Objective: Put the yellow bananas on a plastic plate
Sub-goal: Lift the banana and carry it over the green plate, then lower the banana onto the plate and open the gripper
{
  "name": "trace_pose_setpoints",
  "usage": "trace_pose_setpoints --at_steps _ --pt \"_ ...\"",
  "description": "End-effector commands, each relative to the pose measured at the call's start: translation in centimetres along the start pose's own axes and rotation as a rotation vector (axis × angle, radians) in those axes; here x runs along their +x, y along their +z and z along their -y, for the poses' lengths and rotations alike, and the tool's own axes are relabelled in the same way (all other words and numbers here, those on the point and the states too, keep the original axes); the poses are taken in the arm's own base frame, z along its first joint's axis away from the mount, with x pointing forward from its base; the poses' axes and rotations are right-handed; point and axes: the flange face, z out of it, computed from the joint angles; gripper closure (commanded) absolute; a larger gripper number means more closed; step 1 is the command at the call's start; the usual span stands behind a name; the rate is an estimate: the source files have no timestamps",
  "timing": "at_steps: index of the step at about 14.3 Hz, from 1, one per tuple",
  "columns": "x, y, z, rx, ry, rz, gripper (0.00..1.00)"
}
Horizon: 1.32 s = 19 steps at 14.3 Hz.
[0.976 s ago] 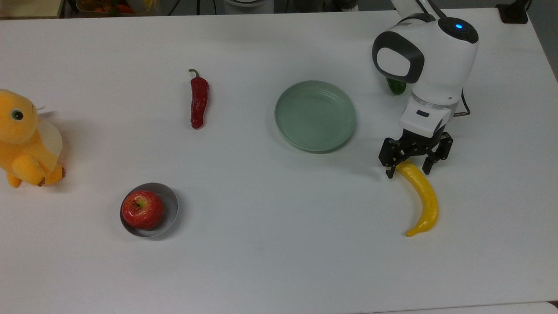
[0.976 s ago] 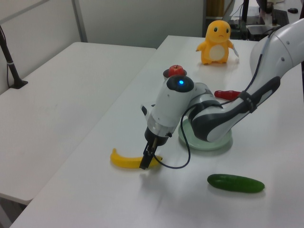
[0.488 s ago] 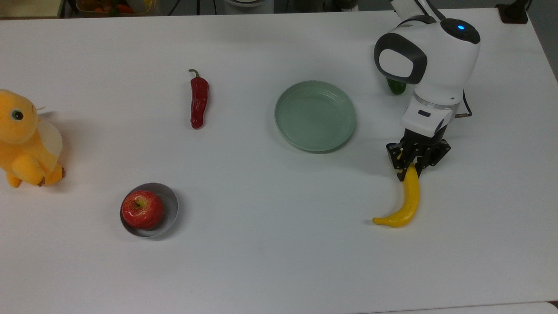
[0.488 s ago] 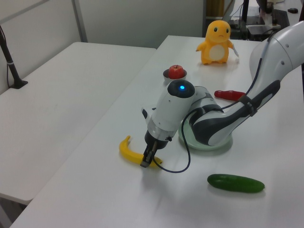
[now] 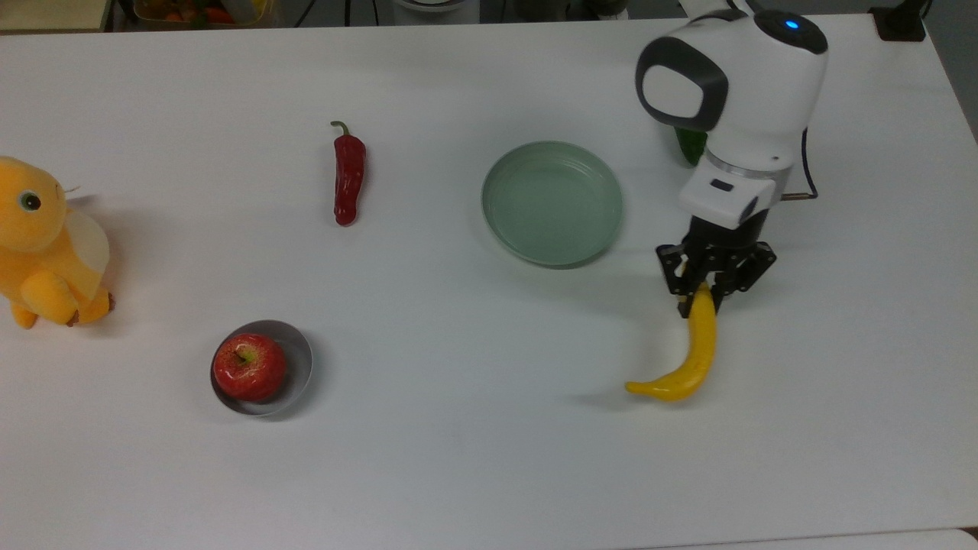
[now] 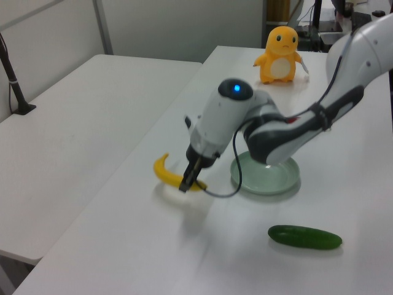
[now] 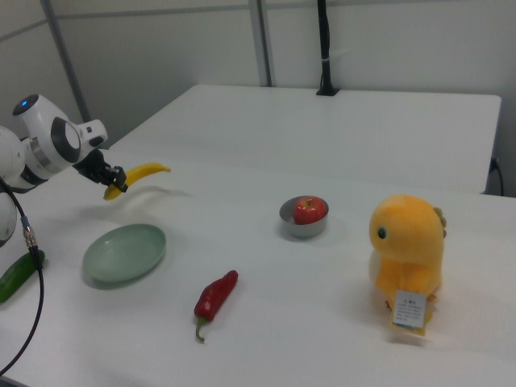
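Observation:
The yellow bananas (image 5: 699, 347) are one long curved banana, held by one end in my gripper (image 5: 703, 294), which is shut on it. It hangs just above the table with its shadow beneath, its free end pointing to the top view's lower left. In the left view the bananas (image 6: 164, 173) stick out to the left of the gripper (image 6: 186, 182). The right view shows the bananas (image 7: 139, 175) lifted in the gripper (image 7: 113, 185), above and behind the plastic plate (image 7: 125, 252). The pale green plastic plate (image 5: 552, 202) lies empty, to the top view's left of the gripper.
A green cucumber (image 6: 305, 237) lies beside the arm. A red chili pepper (image 5: 348, 177) lies to the top view's left of the plate. A red apple (image 5: 249, 367) sits in a small grey bowl (image 5: 299, 357). An orange plush toy (image 5: 46, 248) stands at the top view's left edge.
The gripper went from open around the banana's end to shut on it. The banana swung round, rose off the table, and moved slightly toward the plate with the arm.

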Motion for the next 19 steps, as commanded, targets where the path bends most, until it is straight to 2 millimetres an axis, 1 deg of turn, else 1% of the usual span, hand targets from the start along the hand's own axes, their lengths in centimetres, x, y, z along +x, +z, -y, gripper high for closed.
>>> trace_pose_setpoints --at_steps 1,2,4,5,7,10,12,14,15,16,17,18,19 --pt "-0.5 -4.3 -3.9 0.015 0.059 0.048 1.00" --pt "-0.6 -5.9 -4.9 -0.002 0.064 0.051 0.99" --pt "-1.3 -7.6 -6.8 -0.013 0.089 0.067 1.00" --pt "-2.2 -8.8 -7.5 -0.015 0.099 0.088 1.00" --pt "-4.6 -10.6 -8.2 -0.034 0.111 0.139 1.00" --pt "-6.5 -12.0 -9.0 -0.055 0.147 0.239 1.00" --pt "-9.2 -13.2 -9.7 -0.073 0.152 0.297 1.00" --pt "-10.3 -12.7 -9.9 -0.092 0.152 0.341 0.99" --pt "-11.1 -11.7 -10.1 -0.102 0.131 0.370 0.99" --pt "-11.7 -10.4 -10.1 -0.106 0.117 0.394 0.97" --pt "-11.9 -9.7 -10.1 -0.108 0.117 0.404 0.79" --pt "-11.7 -9.5 -10.5 -0.109 0.126 0.405 0.47" --pt "-11.5 -9.6 -10.5 -0.107 0.130 0.401 0.08"
